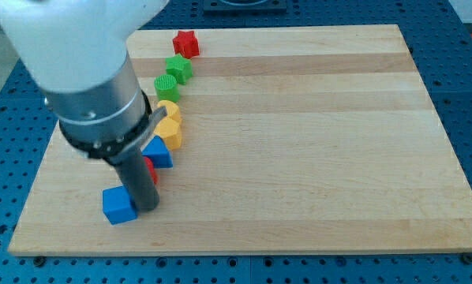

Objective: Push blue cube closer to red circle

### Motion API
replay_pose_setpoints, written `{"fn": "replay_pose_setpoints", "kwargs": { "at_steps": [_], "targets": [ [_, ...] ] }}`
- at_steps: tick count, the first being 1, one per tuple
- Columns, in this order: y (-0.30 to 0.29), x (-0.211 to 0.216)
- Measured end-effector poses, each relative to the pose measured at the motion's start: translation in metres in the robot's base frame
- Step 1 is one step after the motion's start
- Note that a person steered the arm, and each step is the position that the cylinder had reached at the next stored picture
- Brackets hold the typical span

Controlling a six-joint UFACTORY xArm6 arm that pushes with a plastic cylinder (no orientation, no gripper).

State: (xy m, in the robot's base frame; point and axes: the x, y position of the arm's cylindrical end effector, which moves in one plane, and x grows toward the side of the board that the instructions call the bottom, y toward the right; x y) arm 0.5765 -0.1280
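Observation:
The blue cube (118, 205) lies near the view's bottom left of the wooden board (299, 142). My tip (146, 208) rests on the board just right of the cube, touching or nearly touching its right side. The red circle (150, 170) is mostly hidden behind my rod, just above and right of the cube; only a red sliver shows.
A blue triangle (159, 151) sits just above the red circle. A column of blocks runs up from there: two yellow blocks (170, 130), a green circle (166, 87), a green star (178, 68) and a red star (186, 42). The arm's body covers the board's upper left.

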Motion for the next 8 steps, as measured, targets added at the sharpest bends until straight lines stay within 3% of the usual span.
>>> {"fn": "replay_pose_setpoints", "kwargs": {
  "at_steps": [1, 3, 4, 6, 7, 8],
  "targets": [
    [0.013, 0.042],
    [-0.153, 0.04],
    [-0.139, 0.011],
    [-0.034, 0.005],
    [-0.043, 0.006],
    [-0.11, -0.015]
  ]
}}
